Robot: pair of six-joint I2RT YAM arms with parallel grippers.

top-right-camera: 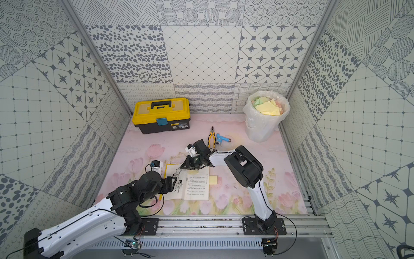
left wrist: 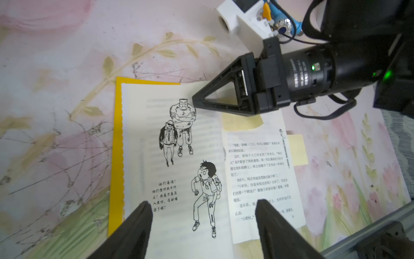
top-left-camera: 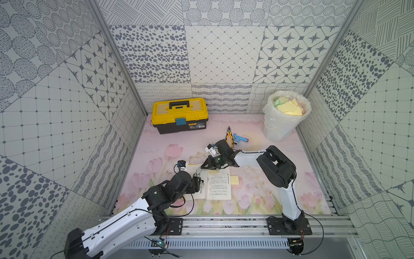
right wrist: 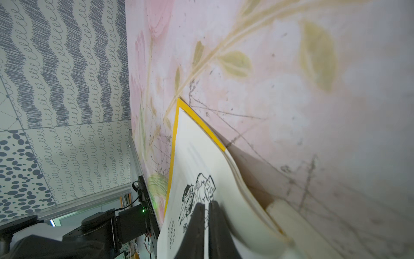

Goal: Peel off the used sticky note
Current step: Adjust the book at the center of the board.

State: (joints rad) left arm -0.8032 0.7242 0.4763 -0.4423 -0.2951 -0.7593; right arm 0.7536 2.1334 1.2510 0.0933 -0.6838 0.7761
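With our left hand [left wrist: 201, 206] apart, we should pinch the note [left wrist: 243, 123] by its loose edge while our closed right hand [left wrist: 194, 100] pins the book [left wrist: 145, 134].

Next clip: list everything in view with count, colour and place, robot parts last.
toolbox: 1, yellow and black with a blue latch, far left of the table
bin: 1, lined with a clear bag, far right corner
discarded notes: a heap, mostly yellow with some green and pink, inside the bin
pliers: 1, yellow handles, mid-table
blue tool: 1, blue, beside the pliers
book: 1, yellow cover, lying open, near middle
sticky notes: 2, pale yellow, one at the top of the text page, one at that page's outer edge
table: 1, pink floral surface
left gripper: 1, black, open, over the book's near edge
right gripper: 1, black, shut, tip at the book's far edge
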